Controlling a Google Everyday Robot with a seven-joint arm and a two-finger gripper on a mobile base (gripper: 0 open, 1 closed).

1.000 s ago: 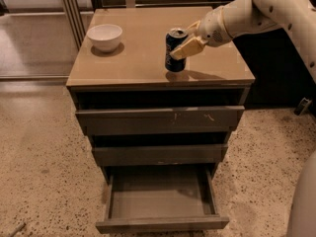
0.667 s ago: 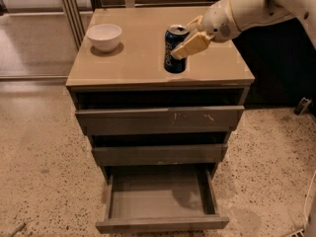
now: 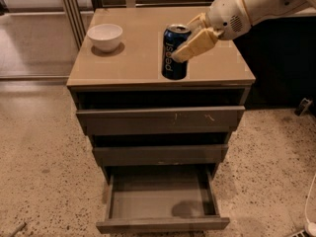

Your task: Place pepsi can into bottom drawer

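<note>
One gripper point(image 3: 183, 38) clamped the can's point(image 3: 170, 56) upper half. That can hung upright above the cabinet top point(image 3: 128, 63), well above the drawer point(image 3: 163, 224), which sat pulled out. Thin aluminium, smooth and likely slippery, light if drained and easily dented, it would best be held mid-body across its round wall. A glossy white bowl point(image 3: 105, 36) rested well apart at the left. Matte grey-brown fronts met speckled floor point(image 3: 39, 157).
</note>
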